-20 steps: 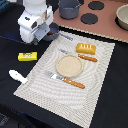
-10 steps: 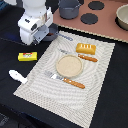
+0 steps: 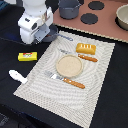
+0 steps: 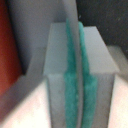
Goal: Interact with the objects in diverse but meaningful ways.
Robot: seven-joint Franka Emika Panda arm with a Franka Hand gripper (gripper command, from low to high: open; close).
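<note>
From my station, the striped placemat (image 3: pixel 75 75) fills the middle of the exterior view, unmoved since a second ago. My gripper (image 3: pixel 37 30) hangs at its far corner on the exterior view's left, over the small grey pan (image 3: pixel 50 35), holding the same spot. The wrist view shows green pads (image 4: pixel 75 75) closed on the pan's thin wall. The tan plate (image 3: pixel 68 66) sits mid-mat, orange bread loaf (image 3: pixel 86 47) beyond it, orange-handled cutlery (image 3: pixel 67 80) beside it. Yellow box (image 3: pixel 27 56) and white utensil (image 3: pixel 17 76) lie off the mat, unchanged.
</note>
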